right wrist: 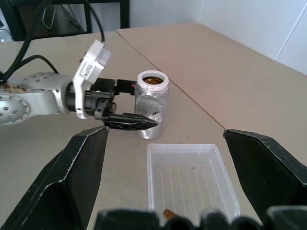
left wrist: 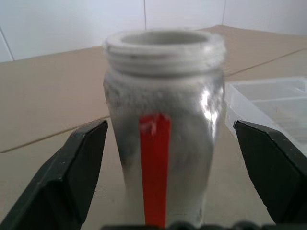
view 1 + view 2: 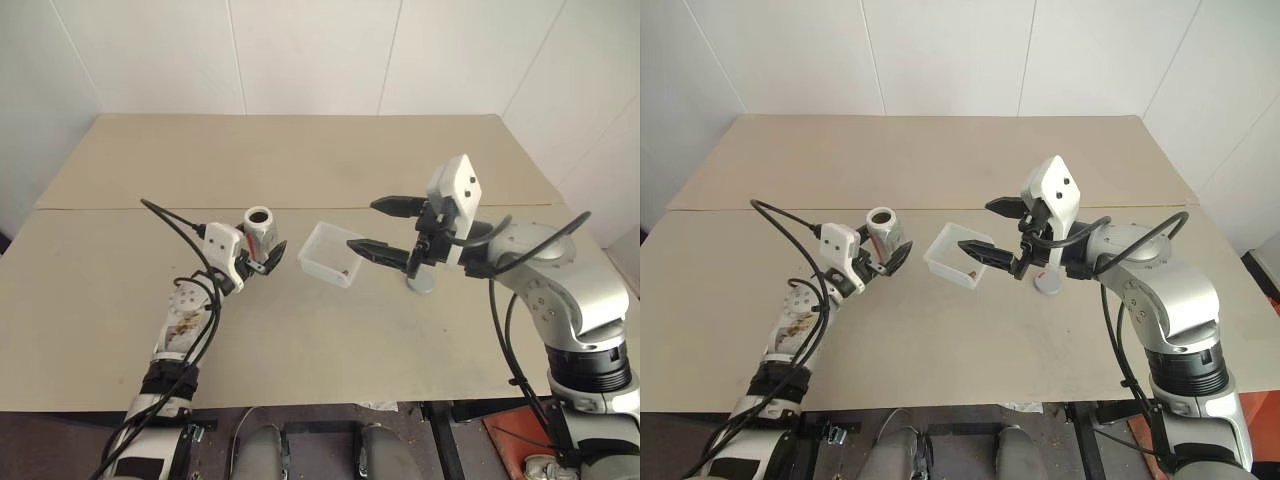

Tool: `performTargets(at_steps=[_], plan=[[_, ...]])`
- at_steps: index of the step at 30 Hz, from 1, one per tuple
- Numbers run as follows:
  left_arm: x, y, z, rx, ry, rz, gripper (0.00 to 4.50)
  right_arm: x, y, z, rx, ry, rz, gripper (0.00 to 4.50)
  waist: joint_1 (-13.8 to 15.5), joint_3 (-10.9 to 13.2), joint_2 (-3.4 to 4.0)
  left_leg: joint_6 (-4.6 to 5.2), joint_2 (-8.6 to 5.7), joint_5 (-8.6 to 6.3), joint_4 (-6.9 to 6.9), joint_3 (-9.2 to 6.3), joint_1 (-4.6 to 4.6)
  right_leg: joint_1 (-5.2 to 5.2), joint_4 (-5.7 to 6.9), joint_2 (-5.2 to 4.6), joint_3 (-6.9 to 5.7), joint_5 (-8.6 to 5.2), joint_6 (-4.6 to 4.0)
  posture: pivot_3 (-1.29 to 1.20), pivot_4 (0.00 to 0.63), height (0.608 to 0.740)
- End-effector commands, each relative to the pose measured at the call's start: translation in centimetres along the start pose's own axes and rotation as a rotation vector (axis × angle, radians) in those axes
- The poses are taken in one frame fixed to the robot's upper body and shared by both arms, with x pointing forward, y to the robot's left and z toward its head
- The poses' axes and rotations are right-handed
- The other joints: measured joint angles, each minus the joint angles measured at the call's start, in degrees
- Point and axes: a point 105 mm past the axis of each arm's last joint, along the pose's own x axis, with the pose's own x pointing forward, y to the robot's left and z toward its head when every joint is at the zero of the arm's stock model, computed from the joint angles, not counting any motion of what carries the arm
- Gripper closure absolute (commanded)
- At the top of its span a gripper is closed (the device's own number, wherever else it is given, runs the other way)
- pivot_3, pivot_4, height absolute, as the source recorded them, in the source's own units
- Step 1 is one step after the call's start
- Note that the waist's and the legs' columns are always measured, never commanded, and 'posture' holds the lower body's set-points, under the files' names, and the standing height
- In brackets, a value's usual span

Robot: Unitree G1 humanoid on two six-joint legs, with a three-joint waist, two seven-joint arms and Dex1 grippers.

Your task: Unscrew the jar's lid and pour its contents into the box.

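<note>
Beige tabletop (image 3: 300, 170) against white walls, seam across the middle. Small clear plastic jar with a red stripe (image 3: 259, 232) upright and uncapped, standing between the spread fingers of the left gripper (image 3: 262, 254) — jaws apart, not clamping. Just beside it, small translucent white plastic box (image 3: 330, 253) with a few dark brown bits (image 1: 169, 213) on its floor. Right gripper (image 3: 384, 226) hovering above the box, fingers wide, nothing held. Round grey lid (image 3: 421, 282) flat on the table beneath that arm. Judging by this: unscrewing and pouring apparently done — next likely just drawing the left arm back without tipping the jar.
</note>
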Motion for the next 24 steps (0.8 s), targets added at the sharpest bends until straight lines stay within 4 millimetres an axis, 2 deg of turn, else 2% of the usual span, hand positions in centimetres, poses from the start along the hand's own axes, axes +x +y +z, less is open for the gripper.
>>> performTargets(at_steps=[1, 5, 8, 11, 14, 17, 20, 24], plan=[[-3.2, 0.4, 1.9, 0.058, 0.017, -0.075, 0.01, -0.7, 0.0, 0.7, -0.033, -0.012, -0.013, 0.0, -0.3, 0.0, 0.0, 0.0, 0.0, 0.0, -0.04, 0.01, 0.0, -0.03, 0.01, -0.01, 0.01, 0.0, 0.0, 0.0, 0.15, 0.74], [-7.2, 0.1, 3.3, 0.074, 0.088, -0.168, 0.01, -2.0, -0.7, -0.3, -0.032, 0.029, -0.048, 0.0, -0.3, 0.0, 0.02, -0.01, 0.05, 0.0, -0.13, -0.01, 0.02, -0.1, -0.01, -0.03, 0.05, -0.01, -0.01, 0.0, 0.15, 0.74], [-9.7, 0.6, 5.8, 0.096, 0.096, -0.217, 0.01, -3.2, -1.3, -1.1, -0.053, 0.073, -0.067, 0.0, 0.2, 0.0, 0.02, -0.01, 0.03, 0.0, -0.12, -0.01, 0.02, -0.07, -0.01, -0.08, 0.0, -0.02, -0.03, 0.0, 0.15, 0.74], [-12.0, 0.5, 8.9, 0.135, 0.102, -0.368, 0.01, -4.5, -1.9, -2.0, -0.081, 0.109, -0.08, 0.0, 0.3, 0.0, 0.02, -0.02, 0.04, 0.0, -0.13, -0.01, 0.06, -0.05, -0.04, -0.07, 0.0, -0.02, -0.05, 0.0, 0.15, 0.74], [-12.6, 1.2, 11.2, 0.206, 0.106, -0.436, 0.01, -6.0, -2.4, -3.3, -0.099, 0.142, -0.081, 0.0, 0.5, 0.0, 0.04, -0.02, 0.02, 0.0, -0.13, 0.08, 0.08, -0.05, -0.05, -0.07, -0.02, -0.07, -0.09, 0.0, 0.15, 0.74], [-12.5, 2.1, 12.3, 0.221, 0.083, -0.432, 0.01, -7.2, -2.8, -4.0, -0.071, 0.15, -0.089, 0.0, 0.6, 0.0, 0.07, -0.02, 0.0, 0.0, -0.14, 0.13, 0.12, -0.02, -0.08, -0.05, 0.02, -0.08, -0.09, 0.0, 0.15, 0.74], [-13.0, 2.0, 12.1, 0.233, 0.093, -0.481, 0.01, -7.9, -2.7, -4.7, -0.055, 0.17, -0.066, 0.0, 0.2, 0.0, 0.06, -0.03, 0.02, 0.0, -0.18, 0.18, 0.13, -0.05, -0.07, -0.01, 0.06, -0.09, -0.09, 0.0, 0.15, 0.74], [-12.8, 2.3, 11.6, 0.231, 0.088, -0.455, 0.01, -8.2, -2.7, -4.9, -0.049, 0.199, -0.073, 0.0, -0.1, 0.0, 0.06, -0.06, 0.03, 0.02, -0.31, 0.2, 0.14, -0.09, -0.09, 0.01, 0.08, -0.09, -0.1, 0.0, 0.15, 0.74]])
